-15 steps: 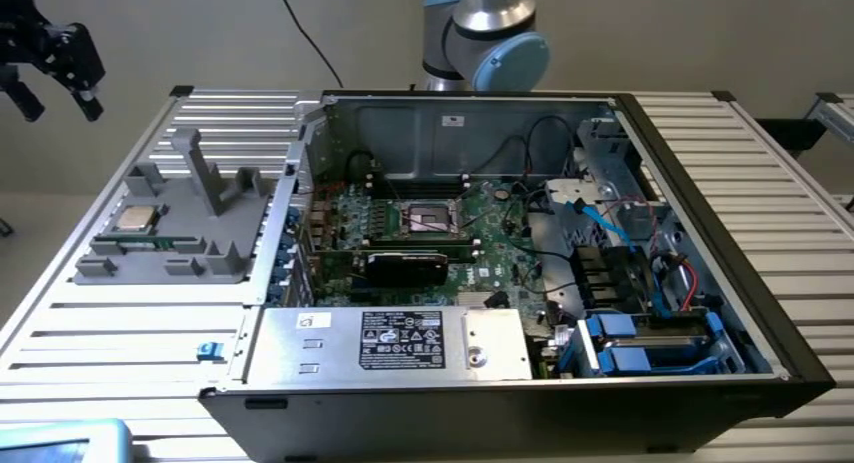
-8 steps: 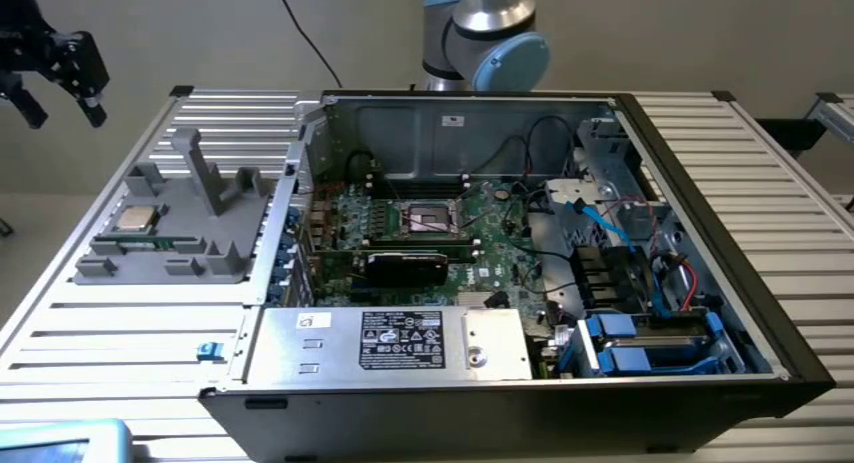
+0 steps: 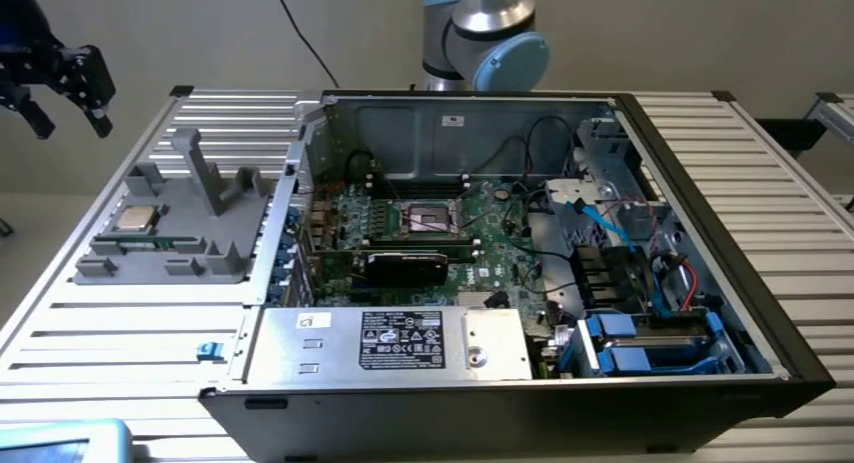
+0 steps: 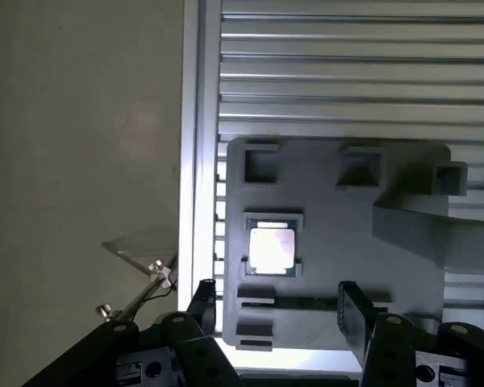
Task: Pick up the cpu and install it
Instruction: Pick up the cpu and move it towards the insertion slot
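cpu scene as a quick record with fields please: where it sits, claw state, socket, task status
cpu: lying flat, metal top up, in a recess of the grey holder
holder location: on the slatted table, at the exterior view's left of the computer case
claw: open, holding nothing, raised clear of the cpu
socket: on the board inside the case, looks empty
task status: cpu not picked up, not installed

cpu (image 4: 272, 247): a shiny silver-grey metal top is seen
holder (image 4: 331, 242): matt grey plastic, smooth
table (image 4: 347, 72): ribbed bare metal, dully reflective
computer case (image 3: 454, 133): grey sheet metal is shown
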Robot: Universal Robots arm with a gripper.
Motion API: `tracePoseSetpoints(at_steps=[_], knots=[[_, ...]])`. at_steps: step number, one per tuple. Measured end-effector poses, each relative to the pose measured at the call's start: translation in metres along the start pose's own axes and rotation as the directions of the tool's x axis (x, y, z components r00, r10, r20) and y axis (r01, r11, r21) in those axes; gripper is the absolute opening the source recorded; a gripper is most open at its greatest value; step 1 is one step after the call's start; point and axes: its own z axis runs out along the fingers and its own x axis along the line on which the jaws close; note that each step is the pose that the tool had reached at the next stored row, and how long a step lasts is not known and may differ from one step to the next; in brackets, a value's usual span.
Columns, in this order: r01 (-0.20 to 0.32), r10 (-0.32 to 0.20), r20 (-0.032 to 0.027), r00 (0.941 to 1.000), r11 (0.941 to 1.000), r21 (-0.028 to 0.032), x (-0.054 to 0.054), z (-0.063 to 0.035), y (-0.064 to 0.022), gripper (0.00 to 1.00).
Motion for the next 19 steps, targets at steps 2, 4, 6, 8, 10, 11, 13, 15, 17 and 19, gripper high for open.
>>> tracePoseSetpoints(at_steps=[2,4,6,8,10,11,13,15,17,19], knots=[[0.000,0.000,0.0000,1.0000,1.0000,0.0000,0.000,0.0036,-0.0001,0.72],[0.000,0.000,-0.0001,1.0000,1.0000,0.0000,0.000,0.0073,-0.0003,0.72],[0.000,0.000,0.0000,1.0000,1.0000,-0.0001,0.000,0.0110,-0.0005,0.72],[0.000,0.000,-0.0001,1.0000,1.0000,0.0006,0.000,0.0144,-0.0007,0.72],[0.000,0.000,-0.0001,1.0000,1.0000,0.0039,0.000,0.0173,-0.0009,0.72],[0.000,0.000,-0.0002,1.0000,1.0000,0.0062,0.000,0.0187,-0.0009,0.72],[0.000,0.000,-0.0003,1.0000,1.0000,0.0084,0.000,0.0221,-0.0010,0.72],[0.000,0.000,-0.0002,1.0000,1.0000,0.0085,0.000,0.0257,-0.0012,0.72],[0.000,0.000,-0.0002,1.0000,1.0000,0.0085,0.000,0.0293,-0.0014,0.72],[0.000,0.000,-0.0002,1.0000,1.0000,0.0085,0.000,0.0329,-0.0015,0.72]])
